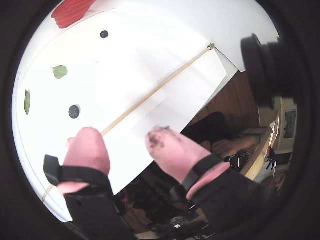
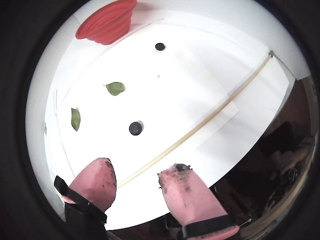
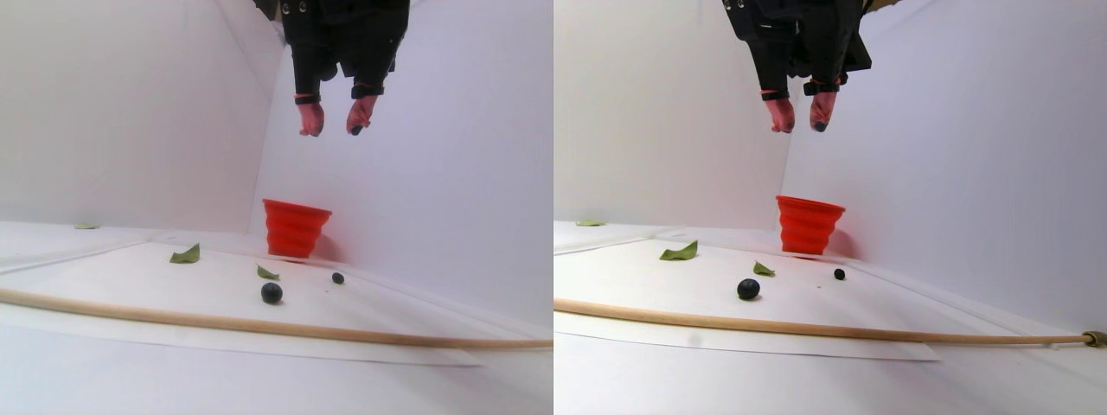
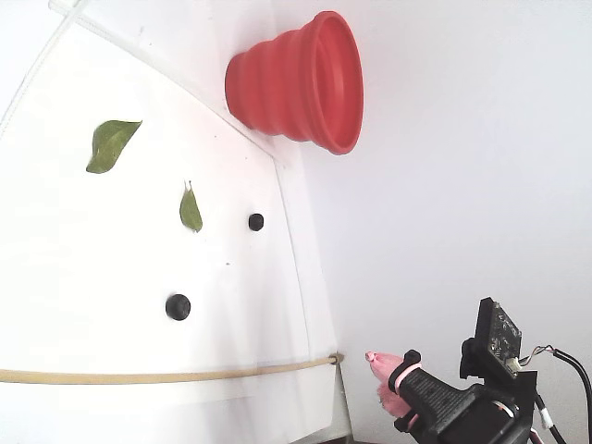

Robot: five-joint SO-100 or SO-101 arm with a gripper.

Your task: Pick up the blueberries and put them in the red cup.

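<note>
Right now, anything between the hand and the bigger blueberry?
Nothing visible. The hand hangs open above the sheet; the larger blueberry lies bare below it. The wooden stick lies nearer the hand than the berry, flat on the paper.

Blueberries (image 2: 136, 128) between stick (image 2: 200, 128) and red cup (image 2: 107, 22)

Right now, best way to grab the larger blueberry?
Come straight down on the larger blueberry, fingers closing across its widest middle. It is a small ball lying alone on the white sheet, clear of the leaves and wooden stick, so any side works.
</note>
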